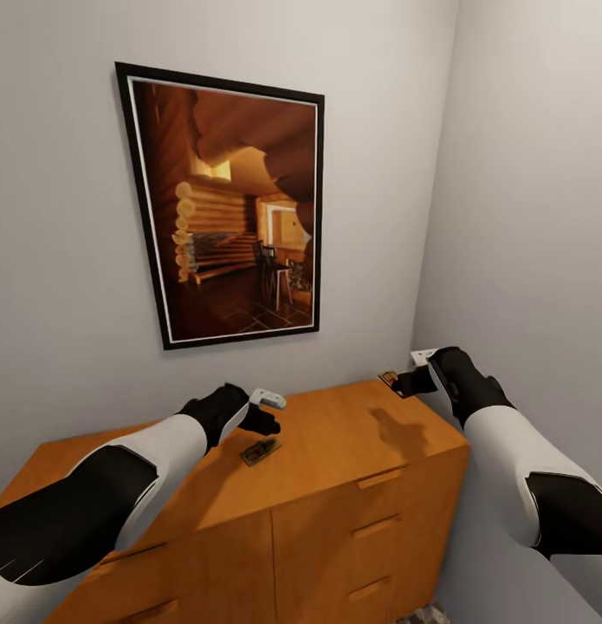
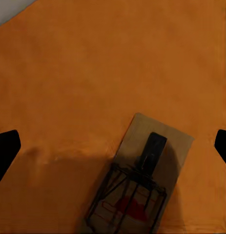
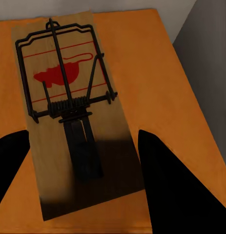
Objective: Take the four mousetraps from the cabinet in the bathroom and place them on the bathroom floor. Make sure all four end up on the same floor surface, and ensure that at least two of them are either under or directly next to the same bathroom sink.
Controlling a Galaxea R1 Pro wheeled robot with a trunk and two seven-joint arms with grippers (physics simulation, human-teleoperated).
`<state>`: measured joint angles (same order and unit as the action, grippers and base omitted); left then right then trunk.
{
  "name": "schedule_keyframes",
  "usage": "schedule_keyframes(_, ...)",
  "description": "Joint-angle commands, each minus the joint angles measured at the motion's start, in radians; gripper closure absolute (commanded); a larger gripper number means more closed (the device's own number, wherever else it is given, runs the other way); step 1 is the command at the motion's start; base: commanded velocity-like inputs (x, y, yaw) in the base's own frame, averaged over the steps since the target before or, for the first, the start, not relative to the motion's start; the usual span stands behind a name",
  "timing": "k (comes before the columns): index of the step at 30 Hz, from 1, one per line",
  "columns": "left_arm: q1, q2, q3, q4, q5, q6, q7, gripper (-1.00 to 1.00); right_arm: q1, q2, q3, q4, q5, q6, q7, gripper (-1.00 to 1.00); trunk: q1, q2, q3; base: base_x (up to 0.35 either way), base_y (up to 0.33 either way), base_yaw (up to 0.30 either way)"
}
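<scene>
On top of the low, wide orange-brown wooden cabinet [image 1: 335,451], which stands in a corner of pale grey walls, a small flat brown wooden mousetrap with black wire parts [image 1: 260,451] lies near the middle of the surface. The left claw [image 1: 264,422] hangs just above and behind this trap; in the left wrist view its two dark fingertips [image 2: 5,151] stand far apart at either edge of the frame, so it is open, with the trap [image 2: 139,183] lying flat on the wood between and below them, untouched, its wire frame over a red printed mark. A small white and grey object [image 1: 268,398] sits by the left wrist. Toward the cabinet's back right corner, the right claw [image 1: 403,382] holds a second flat wooden mousetrap [image 1: 390,378] over the surface; in the right wrist view the dark fingers [image 3: 176,180] close on either side of that trap's near end [image 3: 76,122], whose black spring bar and red mouse print face up, gripping it. Above the cabinet, a large black-framed picture of a log-cabin interior [image 1: 231,212] hangs on the wall. Slim bar handles [image 1: 380,477] show on the drawer fronts below.
</scene>
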<state>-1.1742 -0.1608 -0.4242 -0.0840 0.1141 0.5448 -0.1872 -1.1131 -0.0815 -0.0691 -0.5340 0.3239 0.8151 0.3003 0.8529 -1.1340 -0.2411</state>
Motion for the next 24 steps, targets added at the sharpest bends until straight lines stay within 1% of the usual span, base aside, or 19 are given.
schedule_keyframes(1, -0.001, 0.0, -0.009, -0.002, 0.01, 0.005, 0.0, -1.0, -0.001, 0.0, -0.005, -0.001, 0.01, 0.003, 0.009, 1.0, 0.0, -0.001, -0.001, -0.216, -0.043, 0.0)
schedule_keyframes(6, -0.001, -0.001, -0.008, -0.003, 0.01, 0.004, 0.0, -1.0, -0.001, 0.0, -0.005, -0.001, 0.01, 0.003, 0.008, 1.0, 0.0, -0.001, -0.001, -0.115, -0.026, 0.0)
schedule_keyframes(14, -0.001, 0.002, -0.009, -0.003, 0.009, 0.002, 0.0, -1.0, -0.001, -0.001, -0.005, -0.001, 0.01, 0.003, 0.009, 1.0, 0.0, -0.001, -0.001, -0.021, -0.005, 0.0)
schedule_keyframes(19, -0.001, 0.003, -0.01, -0.003, 0.008, -0.029, -0.005, -1.0, -0.001, -0.001, -0.005, -0.001, 0.01, 0.003, 0.008, 1.0, 0.0, -0.001, -0.001, -0.003, -0.001, 0.0)
schedule_keyframes(24, -0.001, 0.004, -0.01, 0.0, 0.008, -0.045, -0.008, -1.0, -0.001, -0.002, -0.005, 0.0, 0.01, 0.002, 0.008, 1.0, 0.0, -0.001, -0.001, 0.0, 0.0, 0.0)
